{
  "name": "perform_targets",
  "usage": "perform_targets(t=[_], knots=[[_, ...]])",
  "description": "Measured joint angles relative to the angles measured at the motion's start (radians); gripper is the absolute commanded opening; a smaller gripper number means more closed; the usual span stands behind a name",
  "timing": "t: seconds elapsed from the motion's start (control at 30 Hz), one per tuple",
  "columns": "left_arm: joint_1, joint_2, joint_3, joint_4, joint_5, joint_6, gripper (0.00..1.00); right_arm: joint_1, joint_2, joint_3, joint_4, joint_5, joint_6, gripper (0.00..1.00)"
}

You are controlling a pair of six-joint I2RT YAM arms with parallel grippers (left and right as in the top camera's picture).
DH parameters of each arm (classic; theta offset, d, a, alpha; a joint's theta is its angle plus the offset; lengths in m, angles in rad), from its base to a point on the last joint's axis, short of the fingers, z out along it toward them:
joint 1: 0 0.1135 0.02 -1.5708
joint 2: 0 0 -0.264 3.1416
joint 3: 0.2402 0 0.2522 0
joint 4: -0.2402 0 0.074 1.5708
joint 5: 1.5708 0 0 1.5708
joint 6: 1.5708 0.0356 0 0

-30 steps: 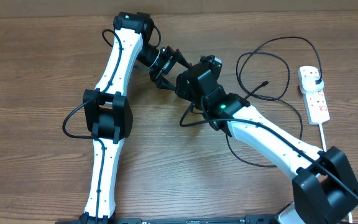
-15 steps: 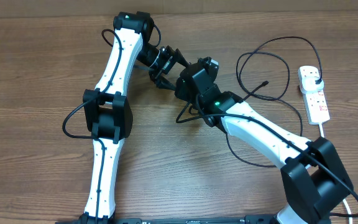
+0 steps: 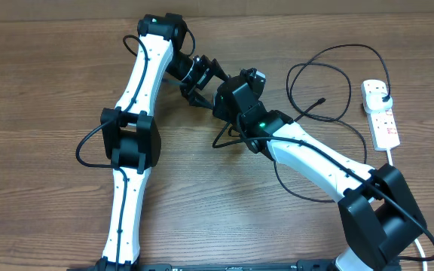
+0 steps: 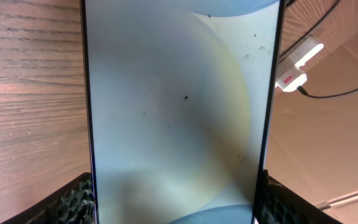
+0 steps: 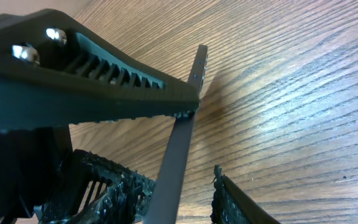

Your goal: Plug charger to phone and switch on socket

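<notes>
Left gripper: fingers clamped on the long edges of the phone, which is held off the table, its pale screen filling the left wrist view. Right gripper: jaws apart, straddling the phone seen edge-on; a gap shows on one side, and the other side cannot be judged. One left finger presses the phone's edge from above. Both grippers meet near the table's far middle.

Charger: black cable looped loosely on the wood to the right, its plug tip lying free, well apart from the phone. Socket: at the far right edge, with a white adapter seated in its top outlet.
</notes>
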Motion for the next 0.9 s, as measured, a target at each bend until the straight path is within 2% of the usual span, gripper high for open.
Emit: perform_targets(t=[0.27,0.9], knots=[[-0.029,0.0,0.0,0.023,-0.037,-0.01,0.51,0.0,0.016,0.002,-0.002,-0.001,0.001,0.41],[-0.045,0.0,0.0,0.026,-0.16,-0.052,0.51,0.0,0.047,0.006,-0.052,-0.004,0.091,0.29]])
